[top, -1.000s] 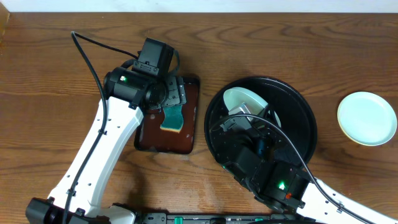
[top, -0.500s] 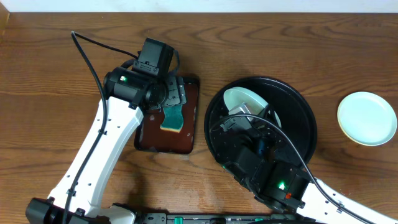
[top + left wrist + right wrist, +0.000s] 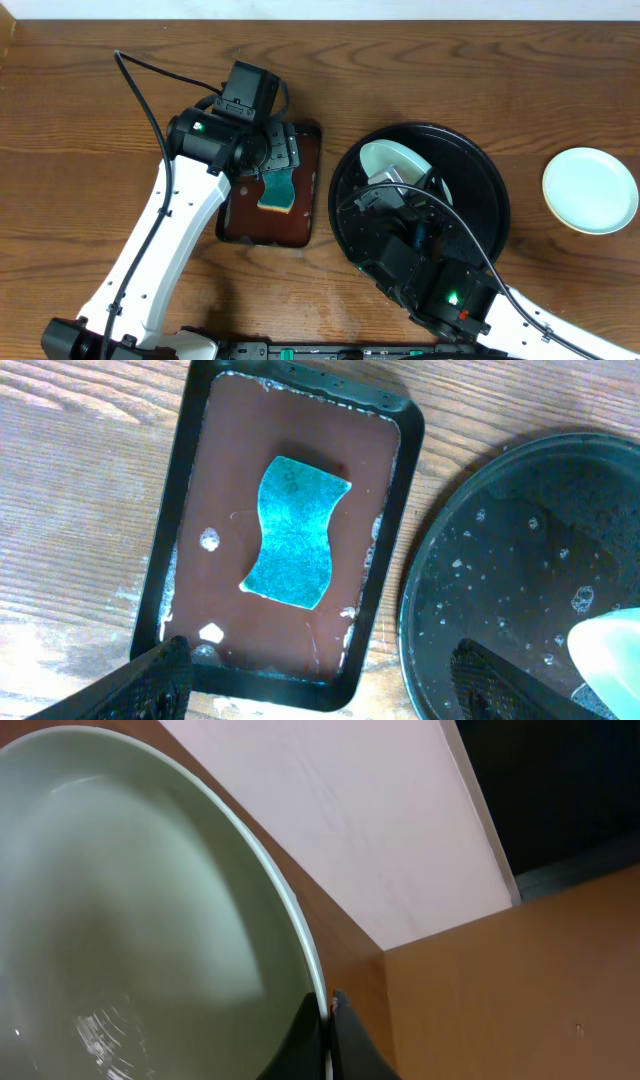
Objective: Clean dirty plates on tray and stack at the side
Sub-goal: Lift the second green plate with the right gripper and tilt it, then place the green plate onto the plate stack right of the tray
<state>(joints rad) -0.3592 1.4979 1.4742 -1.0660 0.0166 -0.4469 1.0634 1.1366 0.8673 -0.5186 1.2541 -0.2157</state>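
Glossy black and beaded with water drops, the round tray [image 3: 485, 185] sits on the wooden table [image 3: 450, 70], right of centre. The overhead view shows the right arm lying across it, with a pale held plate [image 3: 392, 160] raised at a tilt over the tray's far-left part. How the plate is held cannot be told from above. The right wrist view shows it: the right gripper [image 3: 328, 1020] is pinched tight on the plate's rim, one finger on each face, and the wet inner surface fills the left of the picture.

A mint plate [image 3: 590, 190] lies flat on the table, well apart from the tray at the right edge. Neither wrist camera sees it.

The left gripper [image 3: 320, 660] hangs above the small red-brown tray [image 3: 230, 450], just beside the round one. Its jaws are spread wide and hold nothing. From above, the wrist hides part of the teal sponge [image 3: 280, 190]. The left wrist view shows the sponge whole, wavy-edged and lying flat in the middle of the wet, foam-flecked tray, touching neither finger. That view also catches a corner of the held plate at its lower right.
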